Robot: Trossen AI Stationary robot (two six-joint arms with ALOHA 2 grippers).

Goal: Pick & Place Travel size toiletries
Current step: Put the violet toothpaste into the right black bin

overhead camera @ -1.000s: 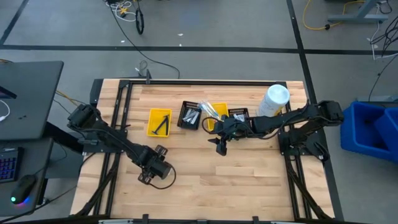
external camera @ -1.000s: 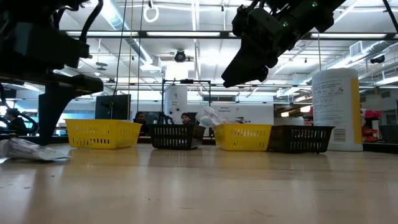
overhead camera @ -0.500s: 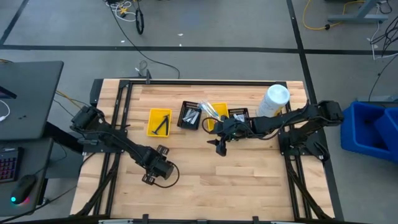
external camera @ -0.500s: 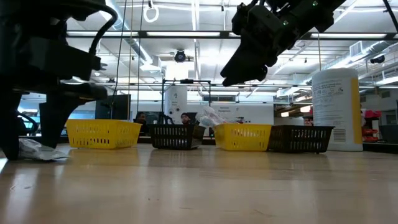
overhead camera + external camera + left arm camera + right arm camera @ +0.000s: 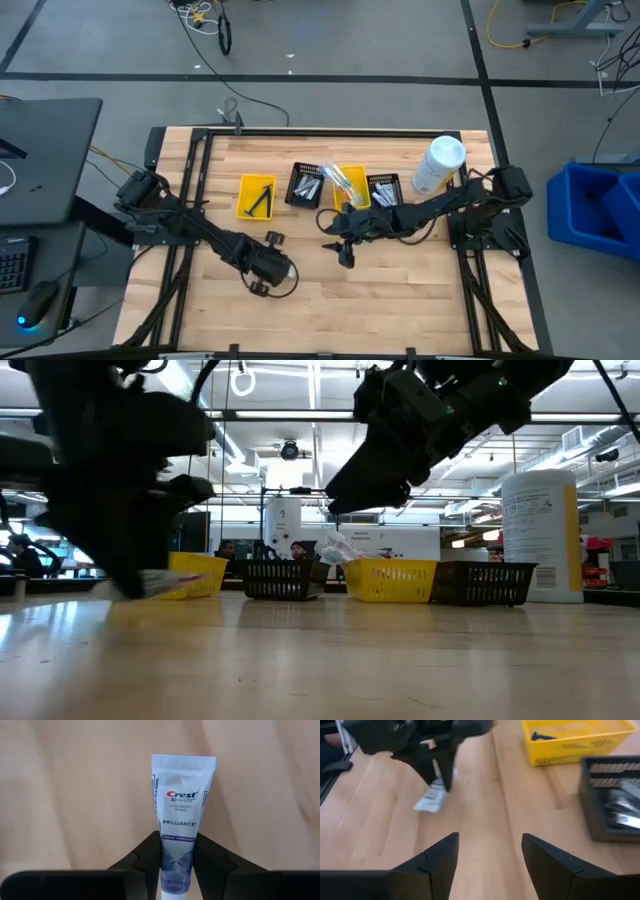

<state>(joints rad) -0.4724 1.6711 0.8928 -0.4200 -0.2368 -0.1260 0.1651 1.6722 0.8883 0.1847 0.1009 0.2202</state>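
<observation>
Toothpaste tube (image 5: 181, 815) is sitting pinched betw. fingers of left gripper (image 5: 262, 283), over bare wood at table (image 5: 400, 300) front-centre. Right gripper (image 5: 343, 252), fingers spread wide w/ nothing in them, is hovering just in front of yellow bin (image 5: 352, 186).

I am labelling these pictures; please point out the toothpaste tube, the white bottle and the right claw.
toothpaste tube (image 5: 181, 805): left wrist view, printed front.
white bottle (image 5: 541, 532): low view, label.
right claw (image 5: 489, 852): right wrist view, gap between fingertips.
</observation>
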